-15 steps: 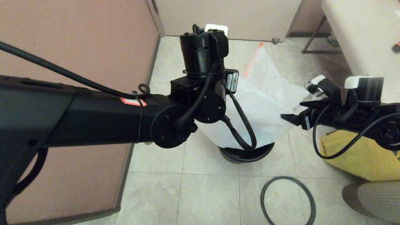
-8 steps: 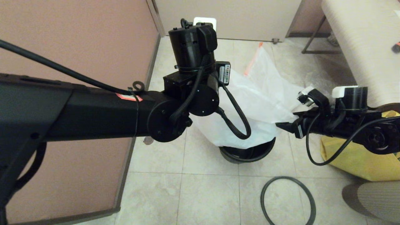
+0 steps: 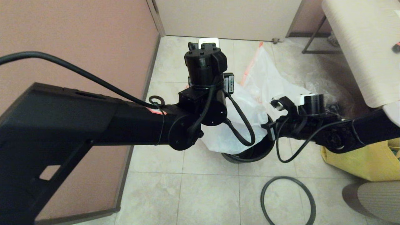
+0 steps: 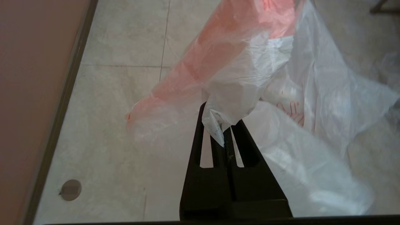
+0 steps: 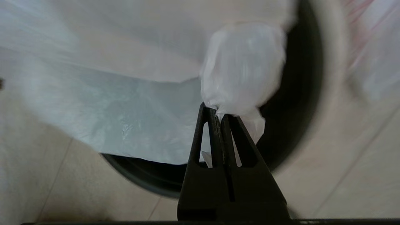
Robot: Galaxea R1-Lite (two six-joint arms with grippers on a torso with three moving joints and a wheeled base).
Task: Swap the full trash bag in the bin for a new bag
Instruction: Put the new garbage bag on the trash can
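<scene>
The new bag [image 3: 268, 81], thin white plastic with an orange-red hem and red print, hangs spread between both grippers above the black bin [image 3: 250, 154]. Its lower part dips into the bin's mouth. My left gripper [image 4: 223, 120] is shut on a bunched fold of the bag [image 4: 312, 78]; in the head view the left wrist hides it. My right gripper [image 5: 218, 112] is shut on another bunch of the bag [image 5: 109, 103], just over the bin's [image 5: 300, 109] rim. In the head view the right gripper [image 3: 265, 126] sits at the bin's right edge. The full trash bag is partly in view behind the right arm.
The dark grey ring [image 3: 287, 200] lies on the floor tiles in front of the bin. A yellow cloth tote [image 3: 365, 159] stands at the right, and the clear wrinkly trash bag [image 3: 325, 90] lies behind the right arm. A wall runs along the left, a bench at the far right.
Both arms have come down. My right gripper has moved left to the bin's rim, and the bag has sunk lower into the bin's mouth.
</scene>
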